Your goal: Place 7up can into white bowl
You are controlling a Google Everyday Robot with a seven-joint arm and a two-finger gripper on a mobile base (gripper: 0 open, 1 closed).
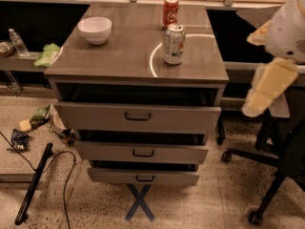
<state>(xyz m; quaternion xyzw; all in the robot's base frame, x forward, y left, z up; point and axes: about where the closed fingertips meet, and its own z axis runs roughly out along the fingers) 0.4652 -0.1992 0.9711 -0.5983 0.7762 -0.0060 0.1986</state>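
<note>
7up can (174, 44), a silvery-white aluminium drink can with green lettering and a silver top, stands upright on the grey-brown rectangular worktop (128, 56), toward the right edge and nearer the front edge than the back.

Judged from its material, it is light, thin-walled and smooth. Excess squeeze would dent it, and a glancing contact would tip it. Recommended hold: across the cylindrical body at mid-height, approached from the right edge or from above.

The small round plain white bowl (95, 29) sits near the back-left corner, well apart from the can. A red cola can (170, 12) stands upright near the back edge, just behind the 7up can; keep clear of it on approach. The worktop between can and bowl is bare, giving an open transfer path.

The end effector (259, 99), apparently the cream-coloured part, hangs off the worktop beyond the right edge, well apart from the can. It is fully open.
</note>
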